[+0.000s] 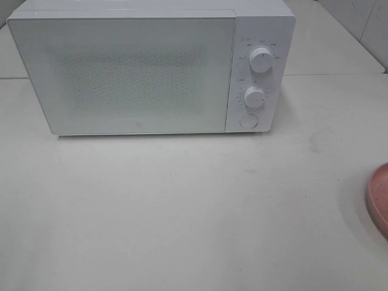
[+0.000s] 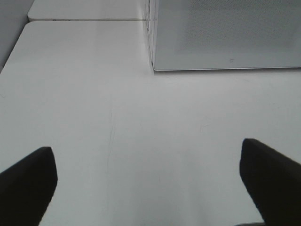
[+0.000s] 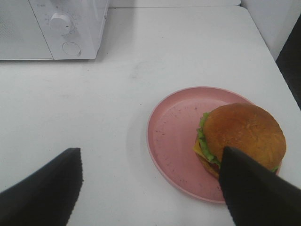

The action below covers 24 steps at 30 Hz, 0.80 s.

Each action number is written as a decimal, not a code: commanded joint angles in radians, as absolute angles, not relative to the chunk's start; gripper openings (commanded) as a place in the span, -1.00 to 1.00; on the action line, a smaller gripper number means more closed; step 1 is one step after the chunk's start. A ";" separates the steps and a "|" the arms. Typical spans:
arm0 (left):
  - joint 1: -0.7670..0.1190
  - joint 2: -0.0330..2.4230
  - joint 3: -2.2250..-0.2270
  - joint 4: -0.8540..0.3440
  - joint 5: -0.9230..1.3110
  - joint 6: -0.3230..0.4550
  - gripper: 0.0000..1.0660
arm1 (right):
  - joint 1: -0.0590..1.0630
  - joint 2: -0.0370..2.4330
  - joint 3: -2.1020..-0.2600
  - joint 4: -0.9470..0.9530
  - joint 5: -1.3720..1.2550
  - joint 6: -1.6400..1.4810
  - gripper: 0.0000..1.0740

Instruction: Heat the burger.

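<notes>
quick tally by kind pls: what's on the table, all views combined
Microwave: 1, door shut
Plate: 1, pink, only its edge shows in the high view
Burger: 1, sitting on the plate, off-centre
Total: 3 things on the white table

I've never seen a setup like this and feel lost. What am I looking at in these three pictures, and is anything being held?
A two-armed robot works at a white table. One picture comes from a camera mounted high; it shows a closed microwave. The other two come from cameras on the wrists. The dark shapes are gripper fingers. The left gripper is open over bare table. The right gripper is open near a burger on a pink plate. Nothing is held.
</notes>
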<state>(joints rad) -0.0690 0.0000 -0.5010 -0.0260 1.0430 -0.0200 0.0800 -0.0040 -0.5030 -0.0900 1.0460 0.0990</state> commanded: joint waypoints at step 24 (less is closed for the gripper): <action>0.047 -0.031 -0.499 -0.034 1.036 -0.020 0.88 | 0.076 -0.030 -0.504 -0.093 1.039 0.085 0.40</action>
<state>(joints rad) 0.0440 -0.0030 -0.5010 -0.0260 1.0430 -0.0190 0.0800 -0.0040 -0.5030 -0.0900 1.0460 0.0990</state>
